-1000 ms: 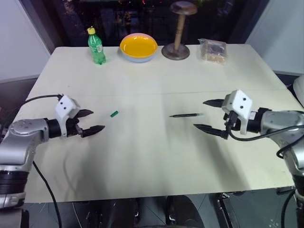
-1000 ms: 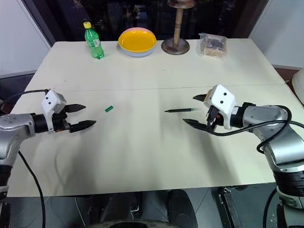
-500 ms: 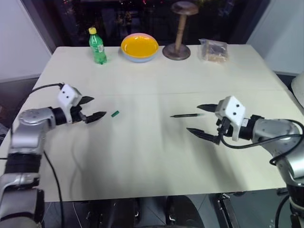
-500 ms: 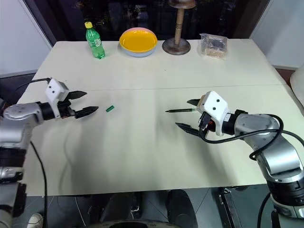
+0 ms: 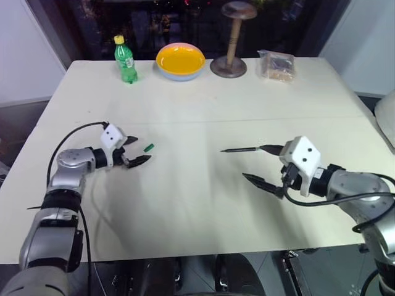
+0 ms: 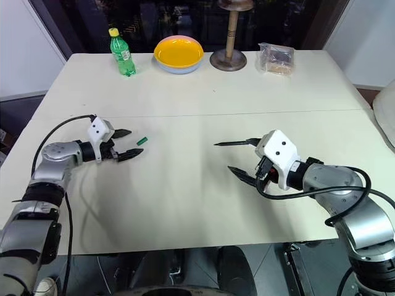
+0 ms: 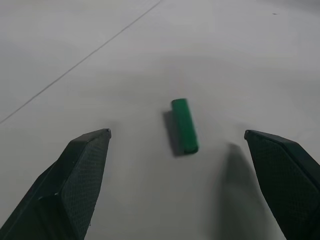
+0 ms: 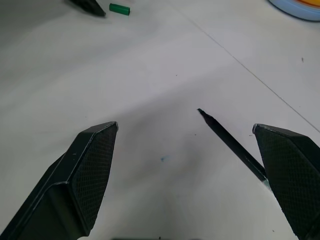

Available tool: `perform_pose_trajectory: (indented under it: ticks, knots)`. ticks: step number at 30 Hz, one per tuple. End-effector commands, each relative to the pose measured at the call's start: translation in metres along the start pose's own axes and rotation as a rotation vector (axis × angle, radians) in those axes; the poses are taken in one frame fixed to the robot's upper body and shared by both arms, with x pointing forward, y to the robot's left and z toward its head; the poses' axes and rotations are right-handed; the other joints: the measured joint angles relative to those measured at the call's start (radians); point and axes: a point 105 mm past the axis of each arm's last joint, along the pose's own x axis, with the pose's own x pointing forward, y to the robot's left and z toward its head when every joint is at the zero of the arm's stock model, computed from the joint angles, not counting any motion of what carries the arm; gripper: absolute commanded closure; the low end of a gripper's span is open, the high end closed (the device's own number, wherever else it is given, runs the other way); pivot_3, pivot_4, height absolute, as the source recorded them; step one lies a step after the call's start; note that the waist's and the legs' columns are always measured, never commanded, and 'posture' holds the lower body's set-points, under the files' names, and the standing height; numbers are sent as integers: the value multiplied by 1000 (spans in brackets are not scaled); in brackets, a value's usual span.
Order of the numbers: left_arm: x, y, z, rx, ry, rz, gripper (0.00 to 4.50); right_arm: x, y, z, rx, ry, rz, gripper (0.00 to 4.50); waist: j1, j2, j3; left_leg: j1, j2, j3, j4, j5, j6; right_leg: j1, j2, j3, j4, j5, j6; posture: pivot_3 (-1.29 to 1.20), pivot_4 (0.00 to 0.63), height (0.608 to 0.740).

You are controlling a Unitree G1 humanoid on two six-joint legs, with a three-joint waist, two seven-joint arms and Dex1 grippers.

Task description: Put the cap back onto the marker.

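Now the cap (image 7: 184,125) lies on the counter (image 5: 197,203) just ahead of the left gripper (image 5: 137,150), jaws apart; the marker (image 5: 242,148) lies beside the right gripper (image 5: 264,164), also spread wide.

Pale table (image 5: 203,203) with faint seam across, green bottle (image 5: 125,60) upright at far edge, yellow bowl (image 5: 180,61) beside it, wooden stand (image 5: 231,38) next along, clear packet (image 5: 277,65) farthest right

The marker (image 8: 231,143) runs behind the right hand's finger (image 8: 292,172), its far end hidden.
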Motion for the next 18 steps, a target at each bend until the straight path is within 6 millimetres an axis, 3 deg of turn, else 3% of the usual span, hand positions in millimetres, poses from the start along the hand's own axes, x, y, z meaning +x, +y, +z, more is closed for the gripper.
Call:
perform_pose_trajectory:
  ticks: [1,17,18]
  knots:
    - [3,5,7,40,-12,18,18,-6,0,12,-33,-35,-25,0,0,0,0,0,0,0,0,0,0,0,0,0,0,0,0,0,150,740]
    - [14,2,-4,11,23,35,18,-7,-4,14,-37,-30,-51,0,3,-1,-1,1,0,-1,1,0,0,2,0,0,0,0,1,0,150,740]
    - [16,2,-4,9,25,37,259,-8,-5,13,-39,-27,-55,0,3,-1,-1,1,0,-1,1,0,1,2,0,0,0,0,1,0,150,740]
